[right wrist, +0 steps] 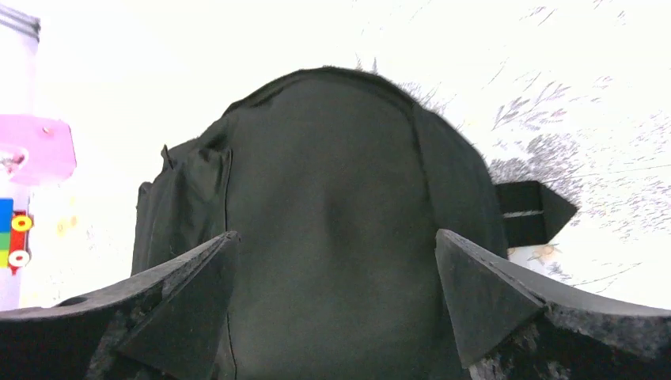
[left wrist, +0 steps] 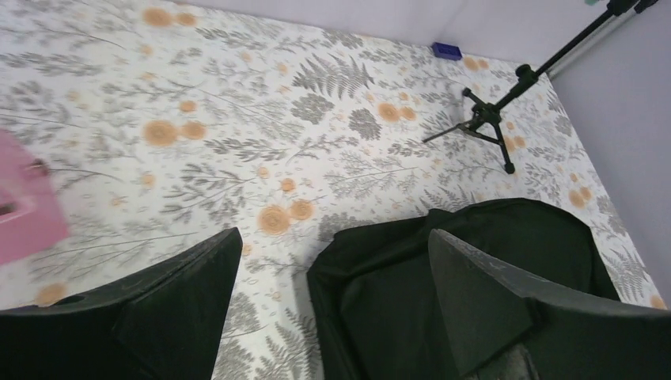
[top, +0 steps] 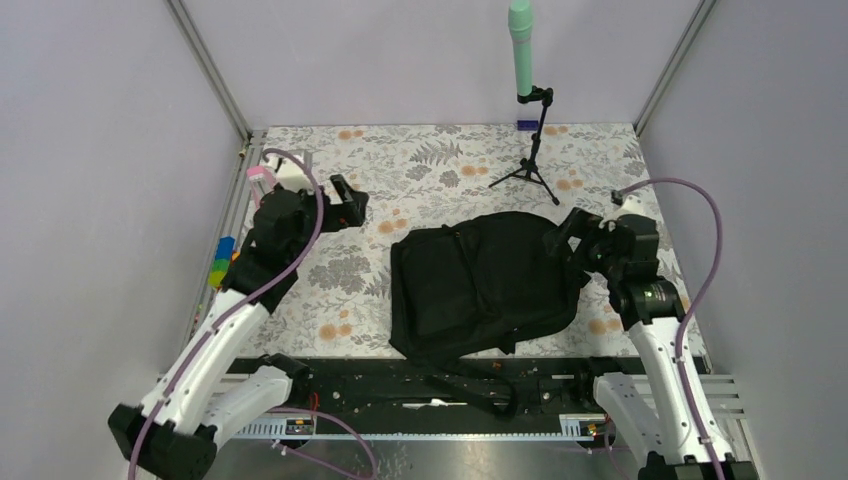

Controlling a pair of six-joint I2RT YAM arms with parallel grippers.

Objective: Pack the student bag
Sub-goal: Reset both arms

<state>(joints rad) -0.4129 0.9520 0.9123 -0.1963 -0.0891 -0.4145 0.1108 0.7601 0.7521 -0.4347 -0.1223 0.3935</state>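
Note:
The black student bag (top: 480, 285) lies flat in the middle of the floral table, its straps trailing toward the near edge. It also shows in the left wrist view (left wrist: 475, 293) and fills the right wrist view (right wrist: 324, 214). My left gripper (top: 350, 205) is open and empty, above the table left of the bag's far corner; in its own view (left wrist: 332, 253) the jaws stand wide apart. My right gripper (top: 562, 240) is open and empty at the bag's right edge, well above the fabric; in its own view (right wrist: 336, 253) the jaws straddle the bag.
A pink object (top: 260, 172) and a coloured block strip (top: 222, 262) lie at the left edge. A black tripod (top: 530, 165) with a green tube (top: 521, 45) stands at the back. A small blue block (left wrist: 447, 51) lies near the back wall.

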